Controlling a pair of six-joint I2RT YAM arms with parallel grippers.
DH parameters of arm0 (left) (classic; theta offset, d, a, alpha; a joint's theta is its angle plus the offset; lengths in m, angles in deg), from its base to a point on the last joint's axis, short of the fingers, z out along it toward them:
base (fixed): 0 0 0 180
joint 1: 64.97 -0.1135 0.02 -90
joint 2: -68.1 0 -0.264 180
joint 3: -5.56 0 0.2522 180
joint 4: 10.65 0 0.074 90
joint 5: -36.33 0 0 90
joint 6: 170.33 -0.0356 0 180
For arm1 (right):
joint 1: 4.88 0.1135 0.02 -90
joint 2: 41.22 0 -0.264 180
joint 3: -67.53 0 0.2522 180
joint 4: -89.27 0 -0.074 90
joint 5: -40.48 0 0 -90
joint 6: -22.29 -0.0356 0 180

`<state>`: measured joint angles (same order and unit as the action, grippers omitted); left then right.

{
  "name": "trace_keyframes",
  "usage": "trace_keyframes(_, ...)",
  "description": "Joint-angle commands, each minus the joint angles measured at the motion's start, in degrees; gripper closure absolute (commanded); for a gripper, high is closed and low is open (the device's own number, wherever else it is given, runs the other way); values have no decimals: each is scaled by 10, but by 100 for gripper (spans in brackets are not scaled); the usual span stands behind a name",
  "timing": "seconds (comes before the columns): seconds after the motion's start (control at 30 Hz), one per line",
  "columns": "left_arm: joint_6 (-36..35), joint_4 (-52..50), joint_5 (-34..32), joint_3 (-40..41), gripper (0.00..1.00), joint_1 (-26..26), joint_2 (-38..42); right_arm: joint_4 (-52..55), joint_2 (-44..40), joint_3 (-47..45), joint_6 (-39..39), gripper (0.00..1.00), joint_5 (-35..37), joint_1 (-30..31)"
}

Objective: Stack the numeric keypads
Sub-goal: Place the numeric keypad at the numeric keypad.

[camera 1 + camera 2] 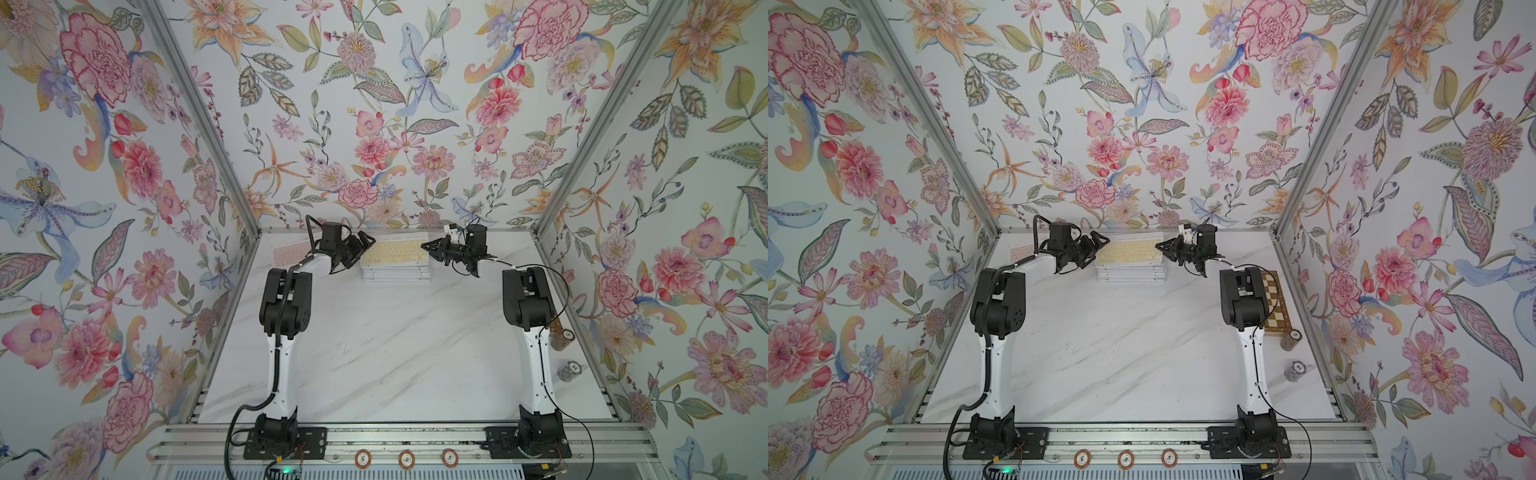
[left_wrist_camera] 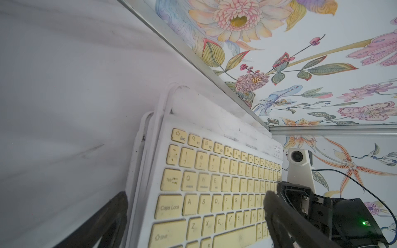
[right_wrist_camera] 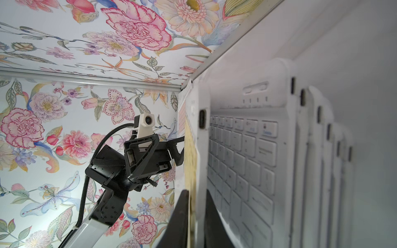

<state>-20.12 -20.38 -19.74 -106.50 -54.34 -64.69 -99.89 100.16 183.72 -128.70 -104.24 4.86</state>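
Several keyboards form a stack (image 1: 395,274) (image 1: 1130,275) at the back middle of the table. On top lies a yellow-keyed keyboard (image 1: 394,252) (image 2: 214,182). My right gripper (image 1: 425,246) (image 3: 196,206) is shut on this keyboard's right end, one finger on each face. A white-keyed keyboard (image 3: 240,154) shows below it across a small gap. My left gripper (image 1: 363,249) (image 2: 193,214) stands open at the stack's left end, its fingers (image 2: 277,212) spread wide over the yellow keys. A pink-keyed keyboard (image 1: 286,253) lies flat at the back left, partly behind the left arm.
A wooden chessboard (image 1: 1277,303) lies along the right wall behind the right arm. Two poker chip stacks (image 1: 1291,338) (image 1: 1296,371) stand in front of it. Three chips (image 1: 405,459) sit on the front rail. The back wall is close behind the stack.
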Motion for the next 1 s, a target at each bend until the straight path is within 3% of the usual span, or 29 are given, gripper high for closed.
trace_keyframes(0.0,-5,-2,5,-4,1,4,1,10,12,27,22,83,-9,-8)
trace_keyframes(0.97,-4,-10,5,-11,1,11,0,80,47,85,59,70,-7,-10)
